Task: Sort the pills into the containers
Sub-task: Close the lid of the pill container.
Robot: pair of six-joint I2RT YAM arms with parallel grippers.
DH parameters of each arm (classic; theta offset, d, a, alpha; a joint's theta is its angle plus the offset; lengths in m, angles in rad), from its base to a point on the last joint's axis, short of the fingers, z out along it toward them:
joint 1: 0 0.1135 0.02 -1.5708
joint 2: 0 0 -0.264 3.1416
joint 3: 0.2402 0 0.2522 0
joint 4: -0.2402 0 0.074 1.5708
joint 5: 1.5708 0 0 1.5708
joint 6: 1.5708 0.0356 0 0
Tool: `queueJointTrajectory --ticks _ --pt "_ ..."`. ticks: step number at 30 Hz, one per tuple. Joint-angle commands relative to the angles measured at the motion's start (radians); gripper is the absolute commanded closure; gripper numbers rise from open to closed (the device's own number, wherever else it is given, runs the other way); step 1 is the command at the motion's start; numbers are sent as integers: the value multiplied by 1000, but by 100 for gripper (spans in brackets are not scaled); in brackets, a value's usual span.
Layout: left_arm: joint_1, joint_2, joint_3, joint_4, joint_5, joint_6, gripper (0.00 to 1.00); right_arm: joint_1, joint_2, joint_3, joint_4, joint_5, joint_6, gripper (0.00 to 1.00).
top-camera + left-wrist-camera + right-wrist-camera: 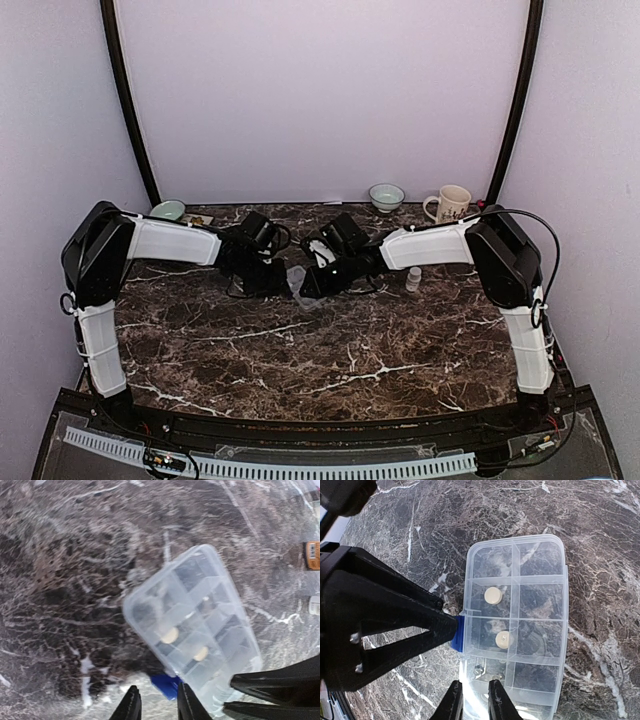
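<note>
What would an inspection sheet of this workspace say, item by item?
Surface: dark marble table; no spills seen.
Job's things: clear organiser box flat on the table; two round pills, each in its own compartment.
Clutter: bowl and mug at the back; small white bottle beside the right arm.
Pincers: left pincer pinches the box's blue latch; right pincer grips the box's end.
Cables: black cable loops over the right arm.
Surroundings: pale walls; nothing else seen.
</note>
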Motion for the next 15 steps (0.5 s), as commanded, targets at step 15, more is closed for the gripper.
queueJointTrajectory --ticks 15 --pt "3 -8 -25 -73 -13 4 75 10 21 8 -57 5 8 82"
